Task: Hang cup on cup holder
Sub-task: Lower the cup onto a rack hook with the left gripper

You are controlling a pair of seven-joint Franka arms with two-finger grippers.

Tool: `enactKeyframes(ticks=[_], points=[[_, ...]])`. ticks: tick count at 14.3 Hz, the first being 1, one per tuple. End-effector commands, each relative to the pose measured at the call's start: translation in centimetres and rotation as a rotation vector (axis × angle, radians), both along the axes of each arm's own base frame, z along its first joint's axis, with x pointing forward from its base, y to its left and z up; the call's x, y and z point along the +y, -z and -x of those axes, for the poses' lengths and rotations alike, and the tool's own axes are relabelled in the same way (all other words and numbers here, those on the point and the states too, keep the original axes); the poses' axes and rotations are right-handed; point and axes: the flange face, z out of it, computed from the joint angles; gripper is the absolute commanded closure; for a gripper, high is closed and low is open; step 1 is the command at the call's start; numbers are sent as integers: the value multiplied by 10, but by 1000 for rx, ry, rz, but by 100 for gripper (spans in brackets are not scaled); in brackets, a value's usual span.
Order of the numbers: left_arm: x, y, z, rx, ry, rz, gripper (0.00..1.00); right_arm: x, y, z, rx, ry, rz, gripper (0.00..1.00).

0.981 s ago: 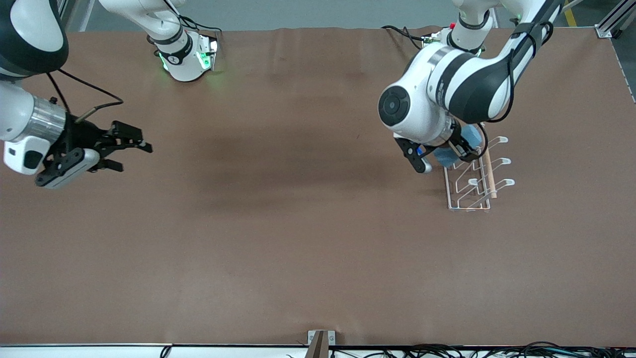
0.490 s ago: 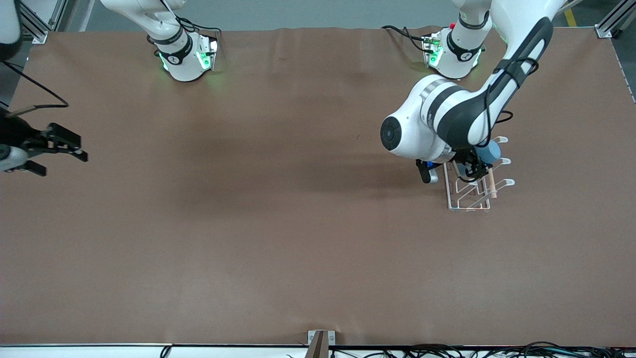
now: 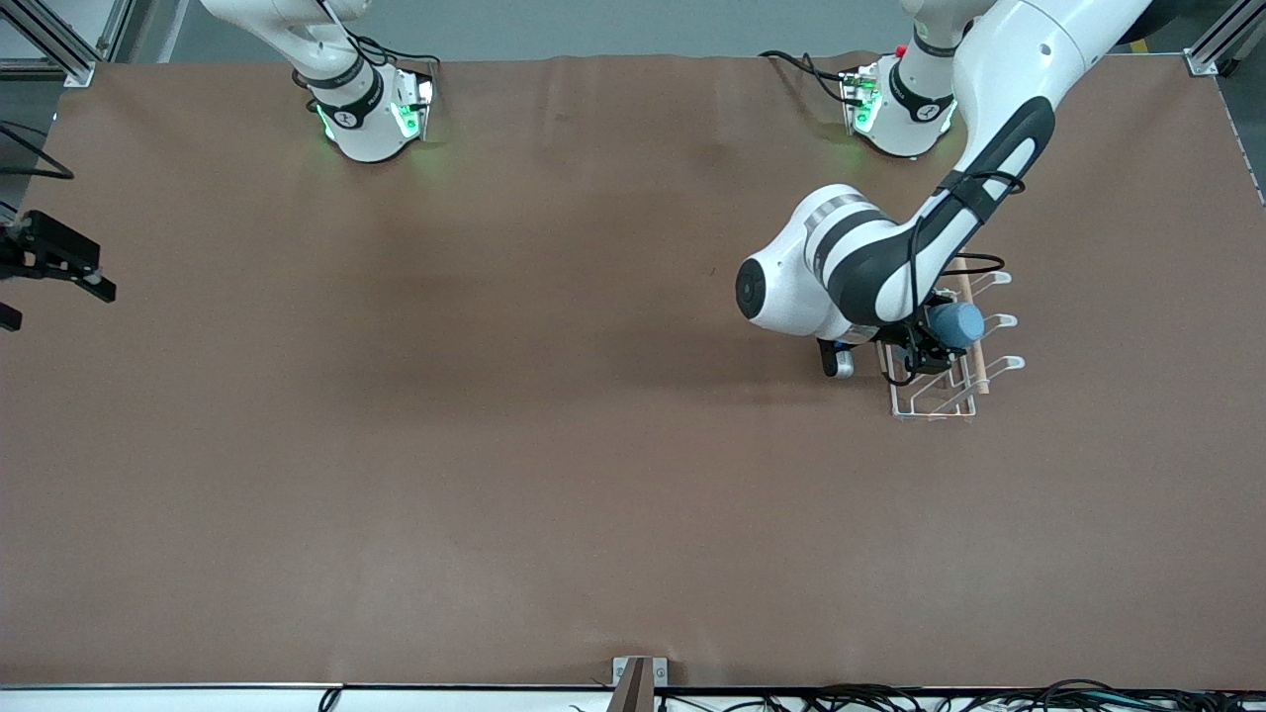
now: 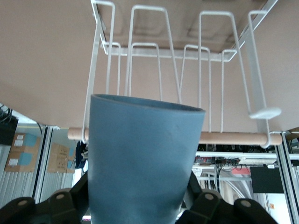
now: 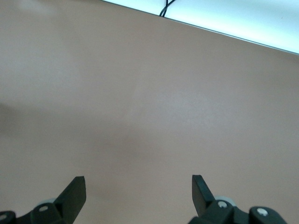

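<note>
A light-blue cup [image 3: 957, 323] is held tilted, with my left gripper [image 3: 933, 343] shut on its narrow end. It hangs over the white wire cup holder [image 3: 935, 407], which stands at the left arm's end of the table. In the left wrist view the cup [image 4: 145, 158] fills the space between the black fingers [image 4: 70, 198]. Its rim points at the cup holder's prongs [image 4: 163, 51] and lies just in front of the wooden rod [image 4: 233, 138]. My right gripper [image 3: 54, 302] hangs open and empty over the table edge at the right arm's end, with bare table under its fingers [image 5: 74, 191].
Brown cloth covers the whole table [image 3: 554, 445]. Both arm bases [image 3: 366, 119] stand along the edge farthest from the front camera. Cables [image 3: 890, 697] lie along the nearest edge, and a small bracket [image 3: 638, 677] sits at its middle.
The left arm has swung the cup across the rack toward the wooden rod and lowered it. The right arm has pulled back toward its end of the table, almost out of view.
</note>
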Motion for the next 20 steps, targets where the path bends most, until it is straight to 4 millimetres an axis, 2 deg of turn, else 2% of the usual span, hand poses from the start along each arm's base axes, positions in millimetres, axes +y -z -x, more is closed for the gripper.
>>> enactKeyframes(ticks=[1, 3, 4, 8, 9, 10, 12, 15, 18, 20], points=[[1, -13, -2, -10, 11, -38, 68, -3, 0, 0, 2, -57, 24, 0], [2, -15, -1, -13, 0, -50, 68, -6, -1, 0, 1, -52, 20, 0], [3, -17, -2, -20, -5, -51, 68, -14, 4, 1, 17, -5, 12, 0], [8, -24, -1, -56, -42, -94, 68, -3, 12, 10, 120, 239, -14, 0], [10, -21, -2, -74, -48, -99, 68, -1, 14, 14, 148, 306, -15, 0], [10, -15, -2, -83, -55, -101, 68, 0, 9, 19, 143, 340, 14, 0], [9, 5, -4, -126, -63, -111, 68, 4, 3, 31, 132, 342, 36, 1], [10, 10, -6, -138, -57, -122, 68, 1, 0, 49, 93, 352, 32, 0], [15, 17, -9, -152, -56, -140, 68, -10, -1, 49, 97, 365, 30, 0], [16, 18, -9, -155, -51, -144, 68, -10, -7, 48, 84, 361, 20, 0]])
